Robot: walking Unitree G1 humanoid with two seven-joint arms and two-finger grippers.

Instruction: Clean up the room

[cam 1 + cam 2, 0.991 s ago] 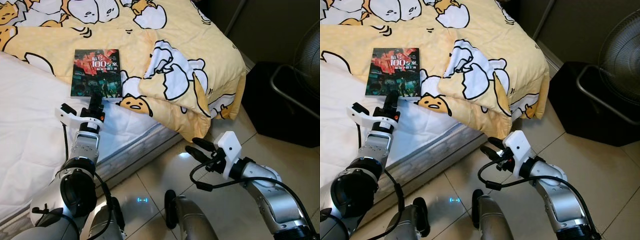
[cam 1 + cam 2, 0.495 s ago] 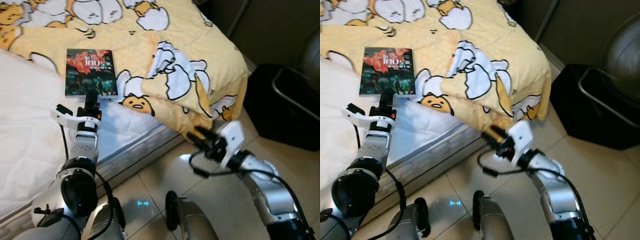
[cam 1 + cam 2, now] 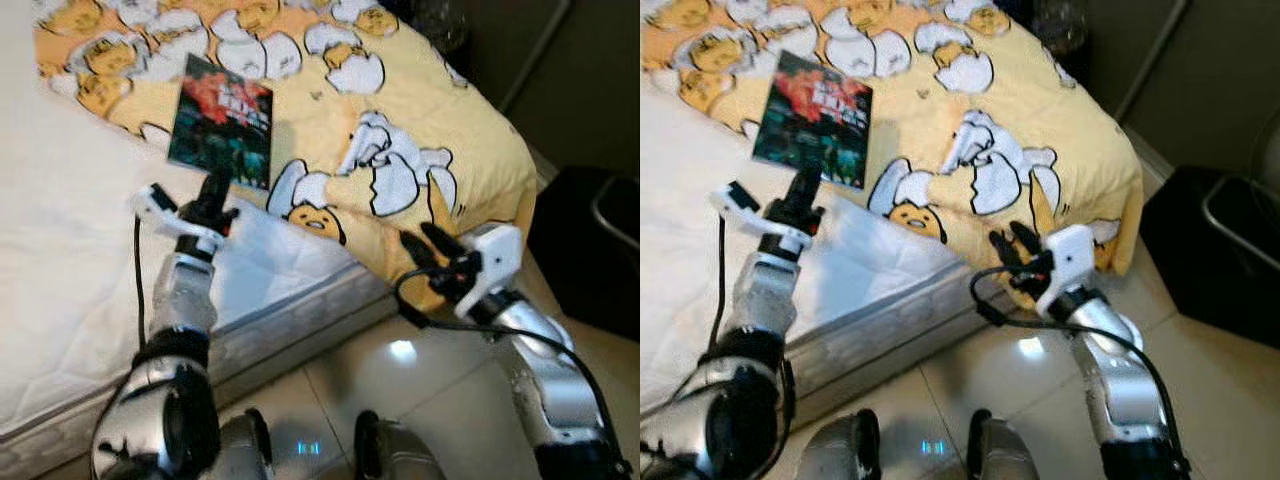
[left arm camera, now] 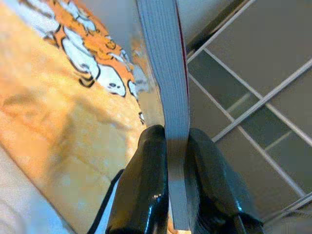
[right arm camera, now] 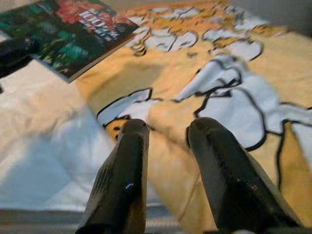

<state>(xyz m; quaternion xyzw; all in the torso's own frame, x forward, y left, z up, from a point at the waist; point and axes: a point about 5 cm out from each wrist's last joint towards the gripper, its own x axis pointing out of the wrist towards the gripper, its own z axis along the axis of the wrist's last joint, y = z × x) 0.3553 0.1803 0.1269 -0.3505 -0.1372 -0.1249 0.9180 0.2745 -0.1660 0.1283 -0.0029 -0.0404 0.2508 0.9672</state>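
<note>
A dark book (image 3: 222, 120) with a red and green cover is held tilted above the bed, its lower edge pinched by my left gripper (image 3: 213, 190). In the left wrist view both black fingers (image 4: 146, 165) clamp the book's page edge (image 4: 168, 73). The yellow blanket (image 3: 400, 130) with egg cartoon prints lies bunched over the bed's corner. My right gripper (image 3: 425, 245) hovers open beside the blanket's hanging corner, with nothing between its fingers (image 5: 124, 165). The blanket (image 5: 234, 92) and the book (image 5: 68, 29) lie ahead of it.
The white mattress (image 3: 60, 250) spreads out at the left, its edge running diagonally above the tiled floor (image 3: 330, 380). A black box (image 3: 590, 250) stands on the floor at the right. A dark wall rises behind it.
The camera has shifted. My left gripper has raised the book off the bed and tilted it. My right gripper has risen from beside the bed to the blanket's corner.
</note>
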